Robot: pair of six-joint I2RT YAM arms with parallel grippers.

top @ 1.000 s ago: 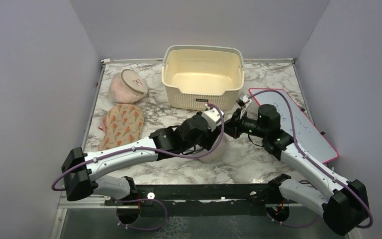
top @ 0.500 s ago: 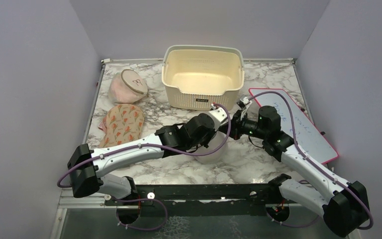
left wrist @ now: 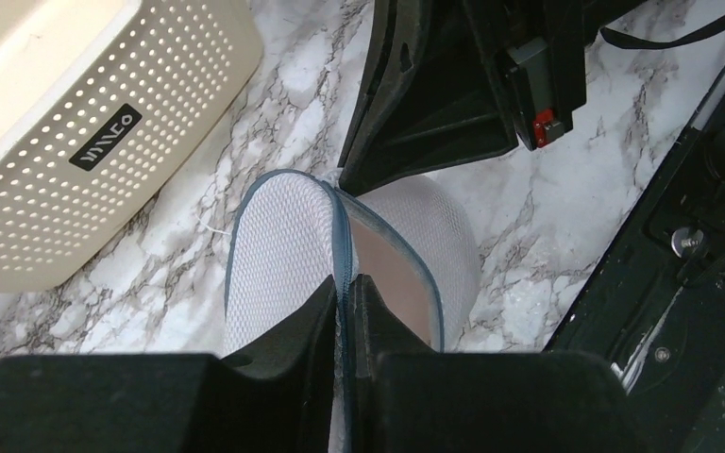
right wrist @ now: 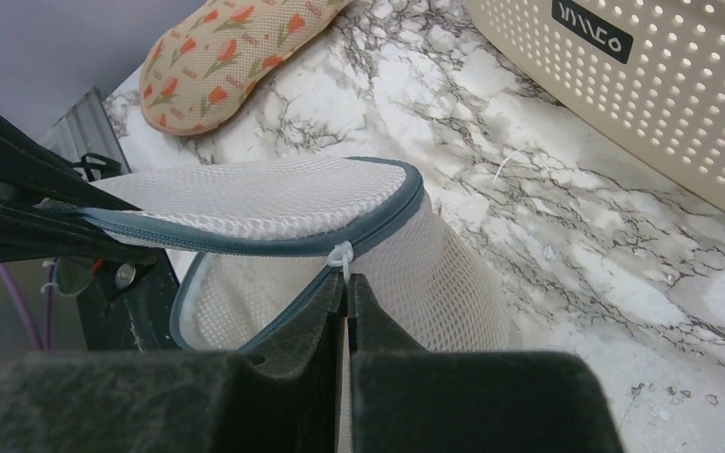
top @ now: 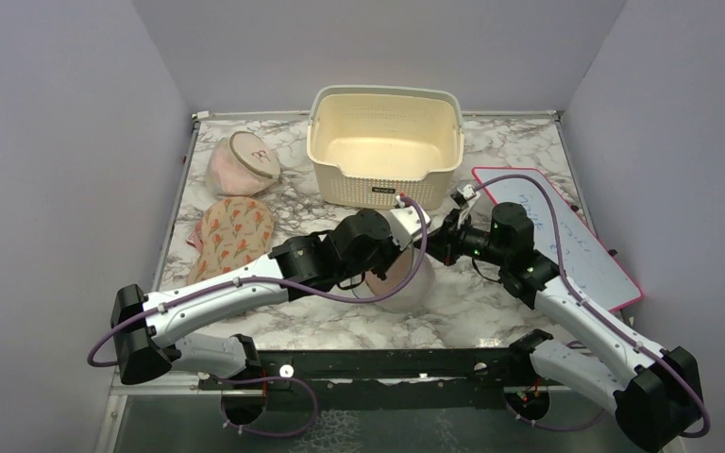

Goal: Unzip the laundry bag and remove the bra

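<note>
The laundry bag (top: pixel 413 283) is a white mesh drum with a grey zip rim, standing on the marble between my arms. Its lid (left wrist: pixel 278 250) is raised like a flap. My left gripper (left wrist: pixel 344 283) is shut on the lid's grey zip edge (left wrist: pixel 342 236). My right gripper (right wrist: pixel 347 280) is shut on the white zip pull (right wrist: pixel 341 257) at the end of the opened zip, with the mesh wall (right wrist: pixel 434 274) beside it. Through the opening a smooth beige-pink surface (left wrist: pixel 387 269) shows, probably the bra. In the top view both grippers meet over the bag.
A cream perforated basket (top: pixel 385 142) stands just behind the bag. A pinkish round bag (top: pixel 242 162) and a flat pad with a floral print (top: pixel 231 236) lie at the left. A pink-edged whiteboard (top: pixel 566 236) lies at the right. The black front rail (left wrist: pixel 680 236) is close.
My left gripper has shut on the lid's zip edge and risen a little with it. The lid now stands off the bag. The right gripper has stayed on the pull.
</note>
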